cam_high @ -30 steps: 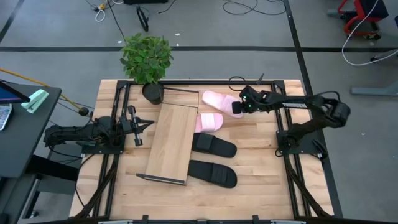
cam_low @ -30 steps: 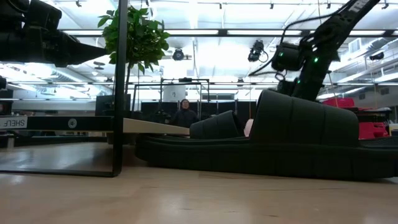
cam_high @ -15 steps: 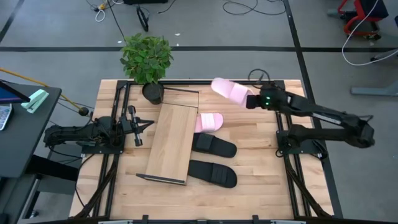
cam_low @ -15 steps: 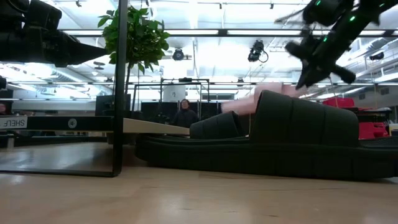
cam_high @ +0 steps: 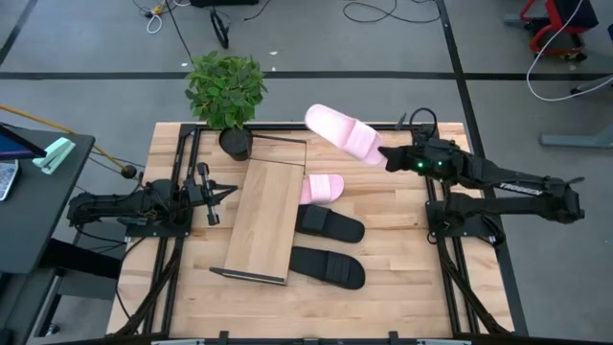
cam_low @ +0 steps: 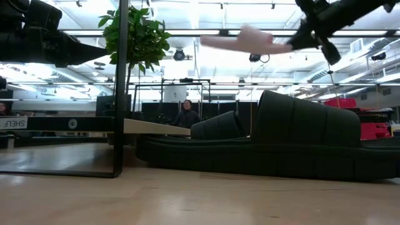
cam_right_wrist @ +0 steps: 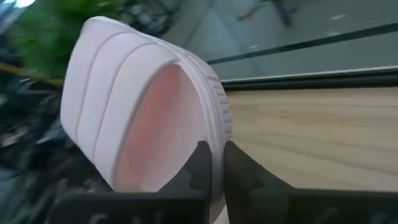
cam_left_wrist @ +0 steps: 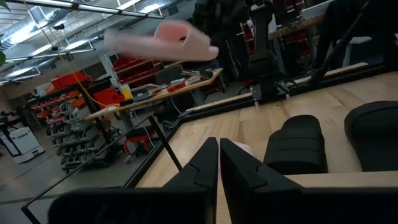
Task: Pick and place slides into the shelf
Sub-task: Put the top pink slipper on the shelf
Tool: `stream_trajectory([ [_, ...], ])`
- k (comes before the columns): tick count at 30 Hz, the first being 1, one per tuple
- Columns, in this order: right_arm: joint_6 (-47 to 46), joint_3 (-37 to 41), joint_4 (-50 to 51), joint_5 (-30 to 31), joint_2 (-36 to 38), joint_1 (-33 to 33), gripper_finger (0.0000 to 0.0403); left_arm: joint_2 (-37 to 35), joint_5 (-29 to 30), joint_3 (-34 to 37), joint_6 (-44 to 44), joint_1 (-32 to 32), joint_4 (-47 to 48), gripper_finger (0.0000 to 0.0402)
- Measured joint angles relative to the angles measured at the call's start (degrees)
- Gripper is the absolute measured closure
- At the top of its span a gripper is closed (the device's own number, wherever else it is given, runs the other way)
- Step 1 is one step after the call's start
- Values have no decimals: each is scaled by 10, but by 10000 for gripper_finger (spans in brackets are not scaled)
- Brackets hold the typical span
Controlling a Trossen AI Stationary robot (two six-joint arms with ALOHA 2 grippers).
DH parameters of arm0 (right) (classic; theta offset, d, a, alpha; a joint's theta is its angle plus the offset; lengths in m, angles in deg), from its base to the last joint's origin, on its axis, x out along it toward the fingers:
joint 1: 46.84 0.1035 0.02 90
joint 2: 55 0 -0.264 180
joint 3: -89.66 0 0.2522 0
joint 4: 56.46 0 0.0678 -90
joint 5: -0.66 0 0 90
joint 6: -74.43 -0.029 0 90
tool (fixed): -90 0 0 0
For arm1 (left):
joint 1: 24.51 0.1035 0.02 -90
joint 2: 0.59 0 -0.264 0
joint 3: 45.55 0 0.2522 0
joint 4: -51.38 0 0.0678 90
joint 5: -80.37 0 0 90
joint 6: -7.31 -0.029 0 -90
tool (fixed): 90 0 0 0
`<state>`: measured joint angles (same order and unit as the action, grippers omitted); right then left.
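Wooden tabletop (cam_high: 393, 249) on a grey shop floor; the shelf (cam_high: 268, 218) lies on it as a long board, taken as landmark.

Nearest the front edge, two black slides (cam_high: 329, 266) (cam_high: 330, 225) lie just right of the shelf. Next back, a pink slide (cam_high: 321, 188) touches the shelf's right edge. Beyond the shelf's far right corner, the right gripper (cam_high: 391, 158) is clamped on the toe rim of the second pink slide (cam_high: 341, 131) and holds it well above the tabletop, heel pointing toward the plant (cam_high: 225, 88) at the shelf's far end. Left gripper (cam_high: 228, 193) waits left of the shelf, fingers together, holding nothing.

Risks:
- Thin edge pinch with a long overhang; the slide could pivot or slip out in transit.
- A swing toward the shelf's far end could brush the plant.
- A release near the right edge could drop it onto the other pink slide.
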<state>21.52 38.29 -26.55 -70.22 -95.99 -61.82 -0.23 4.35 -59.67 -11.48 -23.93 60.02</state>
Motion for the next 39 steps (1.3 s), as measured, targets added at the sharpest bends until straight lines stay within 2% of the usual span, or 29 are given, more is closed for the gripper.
stream_trajectory([
  [5, 3, 0, -81, -36, -45, 50, 383, 0, 0, 0, 0, 0, 0, 388],
  [11, 0, 0, -161, -103, -130, 63, 383, 0, 0, 0, 0, 0, 0, 385],
  [20, -21, 0, -251, -179, -263, 27, 383, 0, 0, 0, 0, 0, 0, 380],
  [26, -26, -1, -309, -207, -331, 6, 383, 0, 0, 0, 0, 0, 1, 389],
  [32, -44, -1, -352, -228, -382, -8, 383, 0, 0, 0, 0, 0, 3, 382],
  [39, -46, -52, -356, -240, -446, -12, 383, 0, 0, 0, 0, 0, 3, 380],
])
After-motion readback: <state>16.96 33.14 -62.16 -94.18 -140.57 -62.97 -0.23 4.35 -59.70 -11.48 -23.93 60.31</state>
